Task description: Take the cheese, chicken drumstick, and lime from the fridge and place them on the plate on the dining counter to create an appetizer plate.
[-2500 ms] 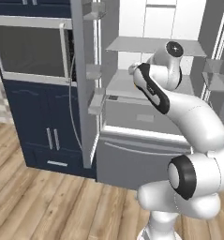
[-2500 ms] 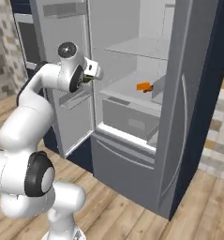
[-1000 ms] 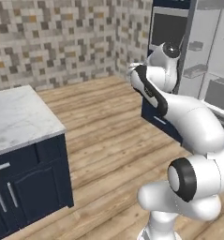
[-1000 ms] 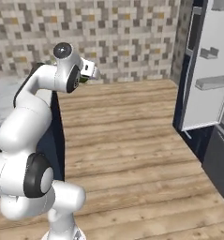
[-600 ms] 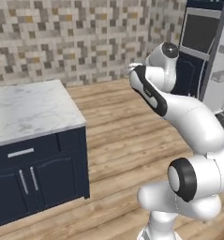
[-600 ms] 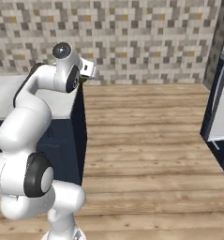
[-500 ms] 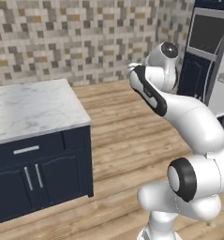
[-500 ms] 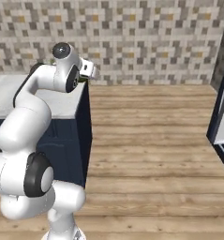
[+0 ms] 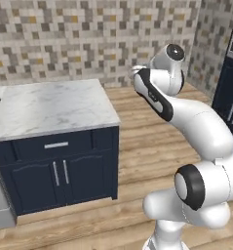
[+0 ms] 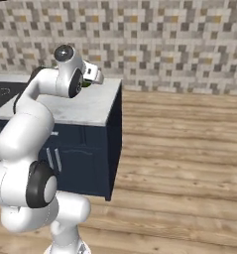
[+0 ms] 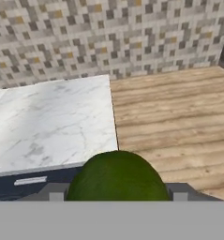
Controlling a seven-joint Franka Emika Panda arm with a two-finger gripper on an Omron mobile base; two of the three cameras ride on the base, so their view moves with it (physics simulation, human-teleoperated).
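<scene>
Carrying the lime [image 11: 117, 176] pinched between the gripper [image 11: 114, 191] fingers, raised clear above floor level and facing the marble counter [image 11: 48, 122], presumably keeping it secure in transit toward the plate, not in these views, for setting down there

A mosaic tile wall [image 9: 79, 34] in grey, beige and ochre is seen across the back, with light wood plank flooring [image 10: 189, 149] laid below it. A dark navy cabinet base [image 9: 59, 171] with silver bar handles [image 9: 59, 172] is topped by white grey-veined marble. Tall navy cabinets [image 9: 230, 97] are seen at the right edge of the left base view.
</scene>
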